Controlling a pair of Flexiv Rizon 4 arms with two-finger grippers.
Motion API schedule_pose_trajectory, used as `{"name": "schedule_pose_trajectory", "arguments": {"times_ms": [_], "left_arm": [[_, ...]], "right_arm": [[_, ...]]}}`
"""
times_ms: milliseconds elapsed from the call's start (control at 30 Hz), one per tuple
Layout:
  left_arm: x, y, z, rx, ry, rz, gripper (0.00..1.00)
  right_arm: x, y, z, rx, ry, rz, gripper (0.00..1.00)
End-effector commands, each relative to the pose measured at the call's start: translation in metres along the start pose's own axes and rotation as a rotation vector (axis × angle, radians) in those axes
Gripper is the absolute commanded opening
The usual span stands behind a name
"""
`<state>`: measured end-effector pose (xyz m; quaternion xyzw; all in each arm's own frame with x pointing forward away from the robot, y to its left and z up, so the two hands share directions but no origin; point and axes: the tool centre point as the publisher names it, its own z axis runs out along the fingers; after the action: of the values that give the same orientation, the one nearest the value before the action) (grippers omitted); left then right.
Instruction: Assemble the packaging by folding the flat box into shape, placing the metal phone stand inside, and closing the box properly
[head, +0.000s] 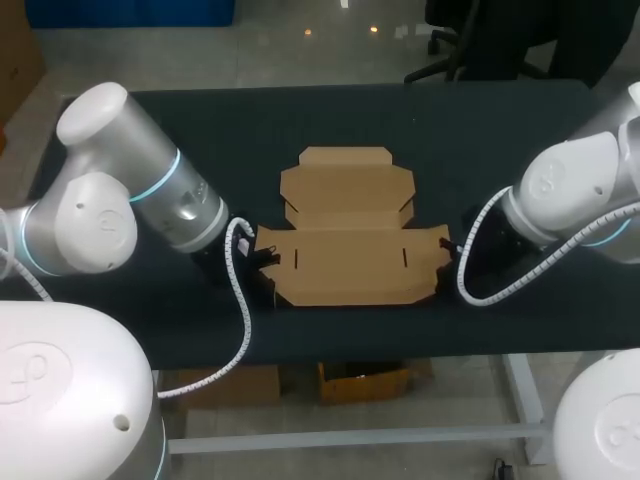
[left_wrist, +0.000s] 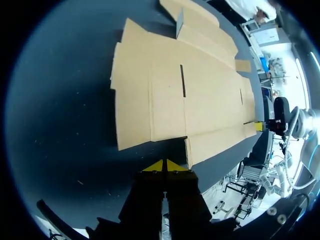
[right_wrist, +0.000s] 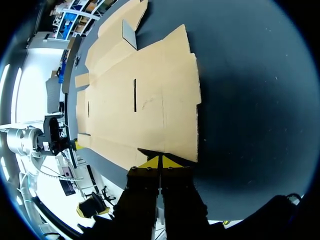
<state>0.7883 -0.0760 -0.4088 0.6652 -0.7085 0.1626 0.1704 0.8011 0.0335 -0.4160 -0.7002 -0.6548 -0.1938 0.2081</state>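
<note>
- Fingertips (left_wrist: 156, 167) on the left gripper (left_wrist: 164, 168) are pressed together, nothing between them, parked just at the box's (left_wrist: 200, 100) left end, where a side flap meets a notch.
- Over on the other side, same picture: the right gripper (right_wrist: 160, 163) has its tips closed with no gap, riding right on the edge of the box's (right_wrist: 145, 105) right end.
- Closed tips at both ends look to me like a wedge, good for nudging under or pushing a flap rather than pinching it.
- Now the cardboard box (head: 345, 250): it lies flat and unfolded in the middle of the table (head: 200, 130), a little toward the robot's edge, lid panel toward the far edge, slots facing up.
- Folding has not begun, by my reading; the side flaps would go up first.
- Left arm (head: 150, 190) and right arm (head: 570, 185) come in low from opposite ends, bracketing the box.
- No metal phone stand shows anywhere on the table.
</note>
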Motion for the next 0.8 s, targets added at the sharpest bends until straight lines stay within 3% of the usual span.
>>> {"name": "schedule_pose_trajectory", "arguments": {"times_ms": [33,800], "left_arm": [[0.0011,-0.0021,0.0018,-0.005,-0.005,0.001,0.0],[0.0061,-0.0034,0.0023,0.003,-0.034,0.003,0.0]], "right_arm": [[0.0029,-0.0026,-0.0015,-0.012,-0.004,0.007,0.0],[0.0083,-0.0031,-0.0015,-0.008,0.008,0.09,0.0]]}}
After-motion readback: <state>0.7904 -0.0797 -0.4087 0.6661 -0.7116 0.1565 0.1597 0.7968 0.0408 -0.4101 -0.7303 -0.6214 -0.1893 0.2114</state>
